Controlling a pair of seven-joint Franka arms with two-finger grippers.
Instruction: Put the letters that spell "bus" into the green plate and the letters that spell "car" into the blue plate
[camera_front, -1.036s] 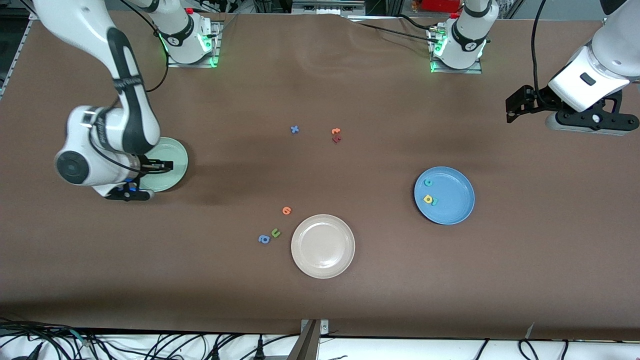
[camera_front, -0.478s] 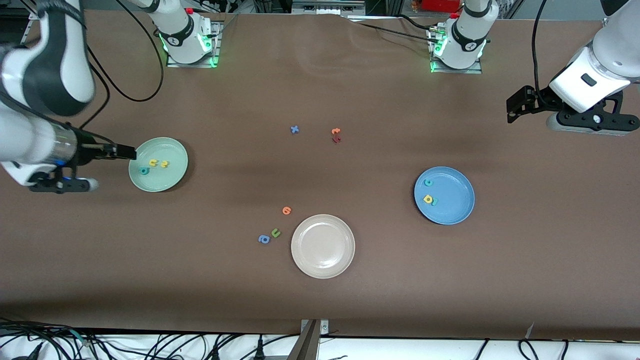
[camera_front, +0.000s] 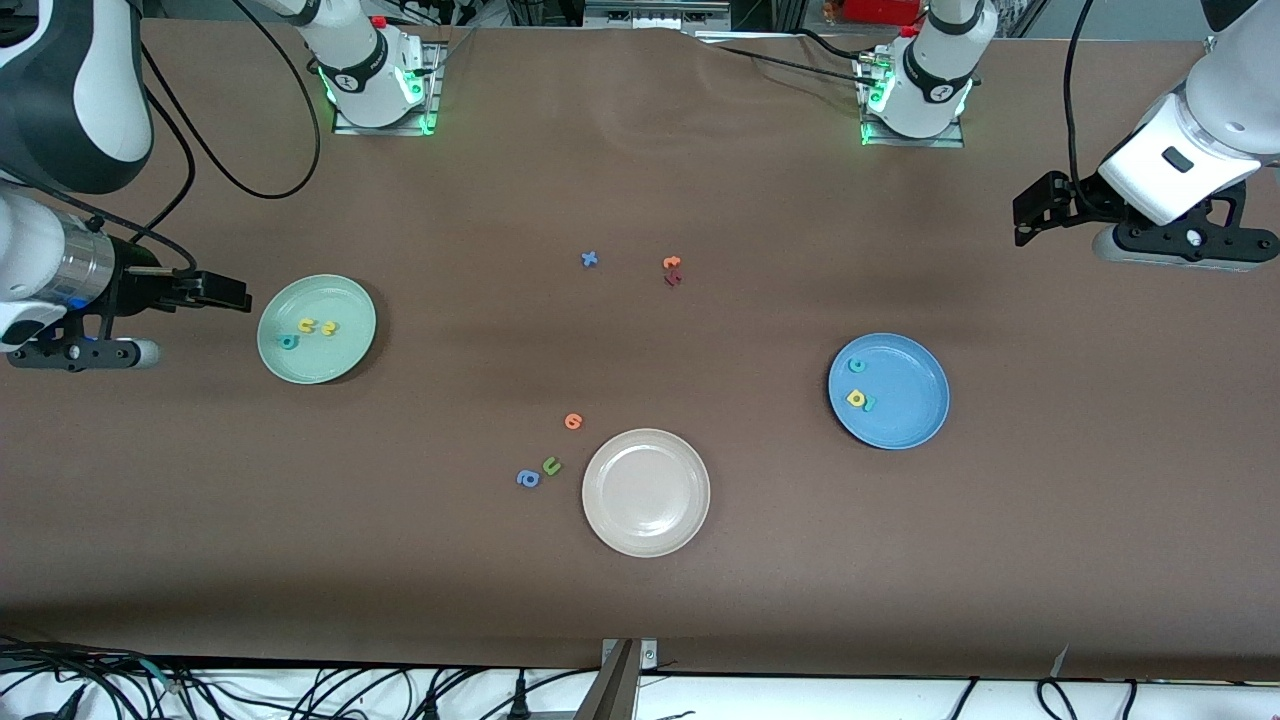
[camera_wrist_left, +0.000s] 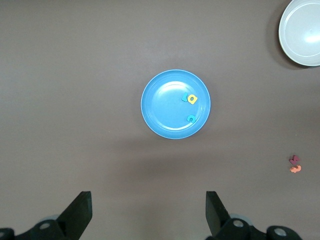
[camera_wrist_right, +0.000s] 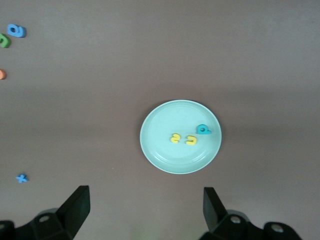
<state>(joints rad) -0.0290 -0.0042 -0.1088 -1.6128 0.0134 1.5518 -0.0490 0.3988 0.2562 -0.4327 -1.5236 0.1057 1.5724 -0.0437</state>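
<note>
The green plate (camera_front: 345, 362) lies toward the right arm's end of the table and holds a teal "b" (camera_front: 288, 342), a yellow "u" (camera_front: 307, 325) and a yellow "s" (camera_front: 329, 327). My right gripper (camera_front: 238, 294) hangs open and empty over bare table beside that plate. Its wrist view shows the plate (camera_wrist_right: 162, 152) with all three letters. The blue plate (camera_front: 915, 405) holds a teal "c" (camera_front: 856, 365), a yellow "a" (camera_front: 855, 398) and a teal "r" (camera_front: 869, 403). My left gripper (camera_front: 1022, 215) waits open and empty, high at the left arm's end.
A beige plate (camera_front: 646, 492) sits nearer the front camera, mid-table. Beside it lie an orange letter (camera_front: 572, 421), a green "u" (camera_front: 551, 465) and a blue round letter (camera_front: 528, 479). Farther back are a blue cross-shaped letter (camera_front: 590, 259), an orange letter (camera_front: 672, 263) and a dark red one (camera_front: 673, 279).
My right gripper has pulled off the green plate toward the right arm's end of the table, uncovering the three letters lying in it. The left arm has stayed still.
</note>
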